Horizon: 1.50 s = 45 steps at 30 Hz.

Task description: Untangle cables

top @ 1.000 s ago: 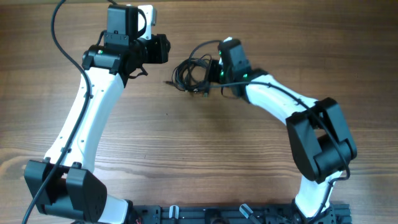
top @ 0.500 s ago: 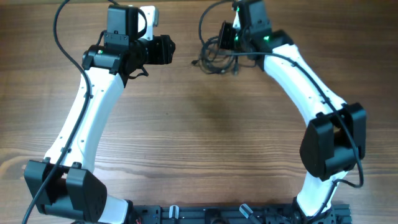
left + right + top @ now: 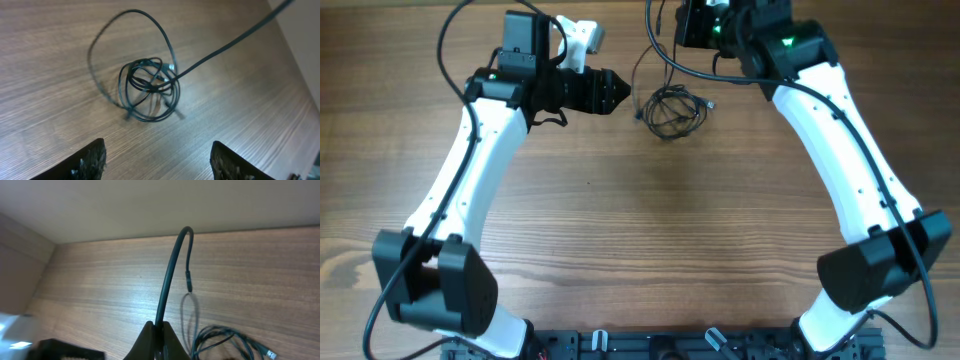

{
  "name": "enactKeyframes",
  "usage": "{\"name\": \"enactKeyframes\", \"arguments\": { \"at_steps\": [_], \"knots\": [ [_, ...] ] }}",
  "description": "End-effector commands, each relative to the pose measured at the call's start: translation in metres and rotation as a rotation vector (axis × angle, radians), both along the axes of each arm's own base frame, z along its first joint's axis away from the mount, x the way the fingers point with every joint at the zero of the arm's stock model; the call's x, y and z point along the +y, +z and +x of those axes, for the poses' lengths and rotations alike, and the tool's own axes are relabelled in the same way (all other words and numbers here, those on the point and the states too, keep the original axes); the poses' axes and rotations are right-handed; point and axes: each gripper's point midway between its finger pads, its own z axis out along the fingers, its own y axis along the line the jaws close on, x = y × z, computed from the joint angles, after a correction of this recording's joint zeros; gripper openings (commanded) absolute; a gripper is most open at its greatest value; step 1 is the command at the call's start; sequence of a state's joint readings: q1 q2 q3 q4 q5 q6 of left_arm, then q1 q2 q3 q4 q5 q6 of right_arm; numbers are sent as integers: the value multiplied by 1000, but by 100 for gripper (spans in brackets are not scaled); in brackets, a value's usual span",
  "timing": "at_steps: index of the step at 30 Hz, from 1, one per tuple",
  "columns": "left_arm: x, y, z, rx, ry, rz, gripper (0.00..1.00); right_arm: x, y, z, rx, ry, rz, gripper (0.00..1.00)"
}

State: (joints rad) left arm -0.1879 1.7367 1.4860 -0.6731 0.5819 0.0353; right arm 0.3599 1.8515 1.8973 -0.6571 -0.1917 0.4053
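The right gripper is pressed shut on one cable. The two fingers meet on it with no gap to see. From the fingers this cable goes up in a stiff curve, bends over at the top and comes down a little to a small plug end, which hangs free above the wood.

The left gripper is wide – its two fingers stand far apart at the lower edge of its wrist view, and there is nothing between them, only bare table.

The cables lie on the table as one small tangle of thin black loops, several rings one over the other. A bigger single loop stands out from the tangle on the far side. One straight strand leaves the tangle and runs away to the upper right of the left wrist view.

From overhead, the tangle is between the two arms, near the far edge of the table. It is just beyond the tips of the left gripper and apart from them. The right gripper is near the far edge too – the tangle is to the right of it in the right wrist view.
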Motion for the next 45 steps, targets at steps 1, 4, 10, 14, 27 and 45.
{"name": "enactKeyframes", "arguments": {
  "at_steps": [1, 4, 10, 14, 27, 45],
  "knots": [
    [-9, -13, 3, 13, -60, -25, 68, -2, 51, -15, -105, 31, 29, 5],
    [-12, -23, 6, 30, -67, -22, 68, -5, 66, -21, -140, 36, 29, 5],
    [-31, -29, 0, 2, -144, -2, 68, -17, 95, -32, -197, 19, 49, 5],
    [-50, -25, -4, -28, -186, -8, 68, -22, 117, -44, -241, 19, 64, 5],
    [-80, -25, -15, -80, -307, -32, 66, -24, 160, -79, -321, 71, 124, 4],
    [-109, -68, -23, -5, -377, -40, 7, -22, 166, -82, -319, 72, 159, 5]
  ]
}}
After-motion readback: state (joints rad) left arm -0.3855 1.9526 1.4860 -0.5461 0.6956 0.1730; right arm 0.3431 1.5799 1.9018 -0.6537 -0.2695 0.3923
